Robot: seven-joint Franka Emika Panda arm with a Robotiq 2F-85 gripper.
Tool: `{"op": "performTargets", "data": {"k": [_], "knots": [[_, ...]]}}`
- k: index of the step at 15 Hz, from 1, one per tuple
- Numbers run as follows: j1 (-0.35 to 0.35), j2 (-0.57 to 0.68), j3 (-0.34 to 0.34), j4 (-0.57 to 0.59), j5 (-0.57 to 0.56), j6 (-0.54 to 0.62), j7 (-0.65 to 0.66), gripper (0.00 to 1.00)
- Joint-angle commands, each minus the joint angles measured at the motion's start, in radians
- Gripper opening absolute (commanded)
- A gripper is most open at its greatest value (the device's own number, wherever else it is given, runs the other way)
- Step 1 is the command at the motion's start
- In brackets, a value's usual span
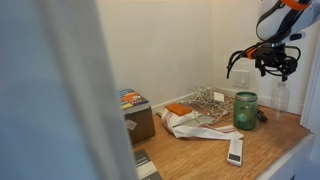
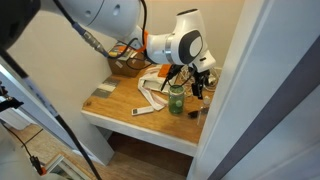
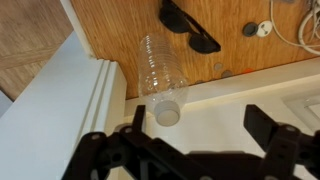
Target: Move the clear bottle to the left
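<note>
Item: slim clear plastic bottle (image 3: 158,70), upright at wooden counter (image 3: 110,30) edge, centre frame. Your gripper (image 3: 197,118) hovers above; fingers (image 3: 265,125) spread wide, empty, likely to straddle it.

Gloss, glass and grained wood.
The clear ribbed plastic bottle (image 3: 160,72) looks glossy and see-through; near it the green-tinted glass jar (image 1: 245,110) shines smooth, both on the matt, grained brown wooden tabletop (image 3: 110,25).
</note>
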Motion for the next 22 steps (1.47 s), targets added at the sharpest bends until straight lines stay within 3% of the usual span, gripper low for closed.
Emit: {"op": "performTargets", "data": {"k": [1, 3, 7, 10, 16, 22], "knots": [[0.032, 0.035, -0.031, 0.034, -0.050, -0.003, 0.059, 1.00], [0.039, 0.047, -0.039, 0.039, -0.060, -0.002, 0.069, 1.00], [0.052, 0.066, -0.052, 0.050, -0.078, -0.009, 0.089, 0.66], [0.057, 0.075, -0.059, 0.056, -0.088, -0.016, 0.097, 0.56], [0.059, 0.077, -0.063, 0.065, -0.087, -0.049, 0.087, 0.62], [0.054, 0.064, -0.055, 0.063, -0.074, -0.080, 0.075, 0.85]]}}
